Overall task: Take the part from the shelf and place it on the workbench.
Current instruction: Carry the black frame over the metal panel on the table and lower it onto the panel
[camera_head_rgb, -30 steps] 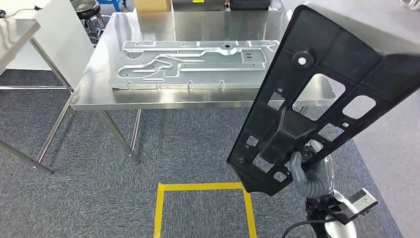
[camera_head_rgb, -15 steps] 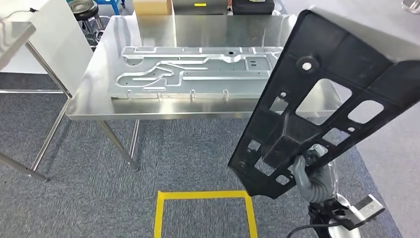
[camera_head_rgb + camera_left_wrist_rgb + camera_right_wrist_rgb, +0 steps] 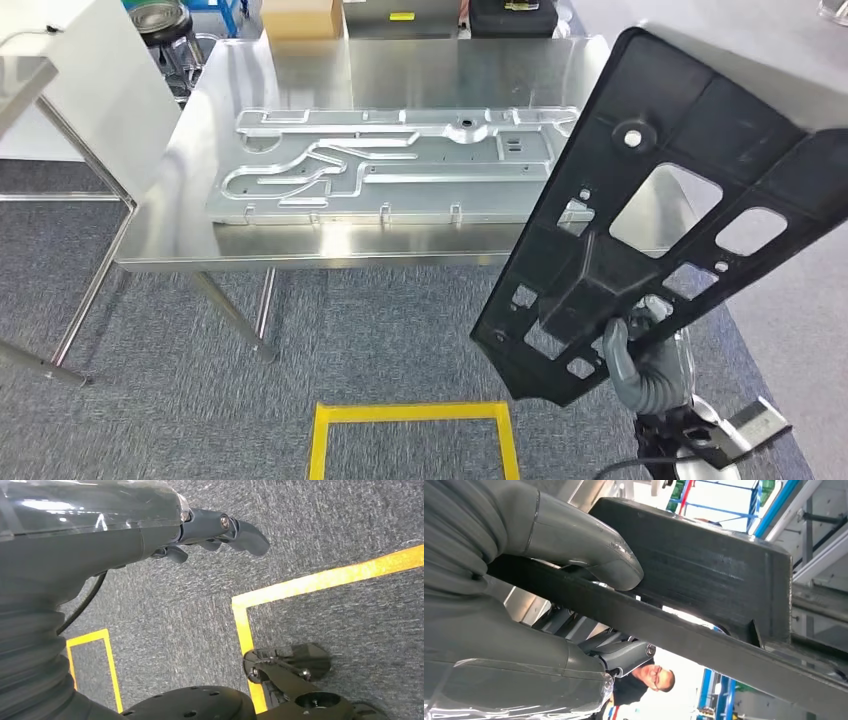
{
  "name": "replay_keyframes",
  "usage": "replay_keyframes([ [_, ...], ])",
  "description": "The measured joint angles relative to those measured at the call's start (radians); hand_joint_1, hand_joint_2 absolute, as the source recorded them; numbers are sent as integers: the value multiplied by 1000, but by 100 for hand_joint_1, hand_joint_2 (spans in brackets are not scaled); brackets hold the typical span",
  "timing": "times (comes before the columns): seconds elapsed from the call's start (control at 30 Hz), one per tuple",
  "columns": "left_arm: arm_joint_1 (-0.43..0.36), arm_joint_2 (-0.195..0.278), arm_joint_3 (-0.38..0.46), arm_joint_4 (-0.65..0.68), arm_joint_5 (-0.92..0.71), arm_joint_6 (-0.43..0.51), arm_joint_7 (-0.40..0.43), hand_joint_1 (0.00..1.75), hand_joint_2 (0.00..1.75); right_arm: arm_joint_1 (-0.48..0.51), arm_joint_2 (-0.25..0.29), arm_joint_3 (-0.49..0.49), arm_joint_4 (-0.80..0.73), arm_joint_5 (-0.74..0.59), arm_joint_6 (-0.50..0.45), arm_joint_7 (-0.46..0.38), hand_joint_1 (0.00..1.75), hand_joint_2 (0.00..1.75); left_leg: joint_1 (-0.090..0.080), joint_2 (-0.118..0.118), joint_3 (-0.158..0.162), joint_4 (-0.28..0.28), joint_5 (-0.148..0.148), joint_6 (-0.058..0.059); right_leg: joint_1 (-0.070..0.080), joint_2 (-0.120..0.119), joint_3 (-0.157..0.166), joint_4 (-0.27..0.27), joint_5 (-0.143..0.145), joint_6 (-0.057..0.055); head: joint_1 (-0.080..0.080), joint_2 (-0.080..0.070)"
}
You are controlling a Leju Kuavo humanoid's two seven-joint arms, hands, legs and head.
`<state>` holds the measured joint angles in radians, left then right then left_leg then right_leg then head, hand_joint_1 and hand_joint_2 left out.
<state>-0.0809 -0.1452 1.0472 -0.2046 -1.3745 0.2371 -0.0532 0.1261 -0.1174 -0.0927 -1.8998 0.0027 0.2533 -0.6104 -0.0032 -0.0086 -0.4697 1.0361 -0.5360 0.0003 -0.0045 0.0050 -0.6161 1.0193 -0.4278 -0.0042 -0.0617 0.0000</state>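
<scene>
Ahead, steel workbench (image 3: 300, 250) on grey carpet (image 3: 380, 330)

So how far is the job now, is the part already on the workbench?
Not yet. Done: the black part is off the shelf. In hand: the right robot hand grips its lower end, holding it tilted in the air. Left: set it on the steel workbench, where a silver plate lies. The left robot hand holds nothing.

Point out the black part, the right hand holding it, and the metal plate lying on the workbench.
black part (image 3: 690, 130), head view, on the solid upper panel.
right hand (image 3: 640, 355), head view, on the grey fingers under the part's lower end.
metal plate (image 3: 400, 185), head view, on its flat grooved face.
</scene>
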Motion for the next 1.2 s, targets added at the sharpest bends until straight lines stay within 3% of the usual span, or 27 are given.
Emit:
replay_keyframes([
  [0.07,-1,0,0,0,0,0,1,0,175,0,0,0,-2,-2,0,0,175,175,3,1,-43,85,-26,-7,-3,-1,23,-8,-11,-11,0,0],
  [0.13,-5,0,0,0,1,0,0,0,175,0,0,0,-2,-3,0,0,175,175,6,2,-121,204,-79,-15,-2,-2,39,-9,-26,-16,0,0],
  [0.17,-8,0,0,0,2,0,-1,0,175,1,0,0,-2,-3,0,0,175,175,6,2,-153,241,-98,-18,-1,-3,48,-9,-34,-16,0,0],
  [0.2,-10,0,0,0,2,0,-1,0,175,1,0,0,-2,-3,0,0,175,175,7,2,-171,249,-99,-20,-1,-3,58,-9,-43,-16,0,0],
  [0.23,-12,0,0,0,2,0,-1,0,175,1,0,0,-2,-3,0,0,175,175,7,3,-173,222,-76,-20,-1,-2,71,-9,-52,-15,0,0],
  [0.3,-10,0,0,0,1,0,0,0,175,1,0,0,-2,-3,1,0,175,175,6,3,-145,99,24,-13,-1,-1,98,-9,-72,-11,0,0],
  [0.37,-7,0,0,0,1,0,1,0,175,0,0,0,-2,-3,1,0,175,175,1,5,-127,10,80,-1,0,1,113,-8,-88,-1,0,0],
  [0.47,-7,0,0,0,-1,-2,0,0,175,0,-2,-1,-3,-6,2,0,175,175,-2,4,-118,-8,86,20,1,0,118,3,-97,16,0,0],
  [0.53,-7,-1,0,0,-4,-3,-1,0,175,0,-6,-2,-4,-16,9,1,175,175,2,2,-99,-21,83,31,0,-1,101,46,-103,23,0,0],
  [0.57,-7,-1,-1,0,-5,-4,-1,0,175,-1,-9,-3,-5,-24,15,1,175,175,4,2,-89,-27,81,35,-1,-1,74,93,-118,28,0,0],
  [0.67,-5,-2,-2,0,-7,-6,-1,0,175,1,-18,-7,-5,-55,39,8,175,175,4,2,-73,-31,67,41,-7,-1,-48,260,-180,41,0,0],
  [0.7,-4,-2,-3,0,-8,-8,-1,0,175,1,-21,-7,-4,-66,49,14,175,175,4,1,-67,-30,61,41,-8,-2,-75,278,-179,44,0,0],
  [0.73,-3,-2,-4,0,-8,-11,-1,0,175,-1,-27,-9,-4,-76,59,21,175,175,4,0,-58,-30,55,40,-10,-2,-82,260,-155,46,0,0],
  [0.8,-2,-2,-6,0,-9,-19,-4,0,175,-13,-44,-17,-4,-89,71,42,175,175,4,-2,-38,-31,38,35,-10,-2,-54,138,-54,44,0,0],
  [0.87,-3,-2,-9,0,-12,-27,-7,0,175,-50,-68,-32,4,-93,75,72,175,175,2,-1,-25,-30,24,26,-5,-3,-25,36,3,34,0,0],
  [0.93,-5,-2,-11,0,-17,-30,-3,0,175,-109,-104,-54,22,-84,72,109,175,175,-1,2,-23,-26,18,16,1,-2,-21,15,5,20,0,0],
  [1.03,-11,-1,-18,0,-26,-17,32,0,175,-265,-196,-79,96,-1,35,166,175,175,-5,4,-32,9,3,3,-7,2,-11,4,12,4,0,0],
  [1.1,-18,0,-20,0,-27,-7,55,0,175,-410,-265,-72,182,86,1,201,175,175,-1,3,-84,106,-46,-5,-11,2,-6,-1,11,-2,0,0],
  [1.17,-29,1,-22,0,-26,-3,66,0,175,-567,-322,-42,291,172,-27,233,175,175,3,4,-164,235,-97,-12,-11,1,-7,-1,10,-4,0,0],
  [1.2,-34,1,-22,0,-23,-2,71,0,175,-648,-344,-16,349,221,-41,247,175,175,4,4,-191,271,-102,-14,-10,0,-7,0,9,-4,0,0],
])
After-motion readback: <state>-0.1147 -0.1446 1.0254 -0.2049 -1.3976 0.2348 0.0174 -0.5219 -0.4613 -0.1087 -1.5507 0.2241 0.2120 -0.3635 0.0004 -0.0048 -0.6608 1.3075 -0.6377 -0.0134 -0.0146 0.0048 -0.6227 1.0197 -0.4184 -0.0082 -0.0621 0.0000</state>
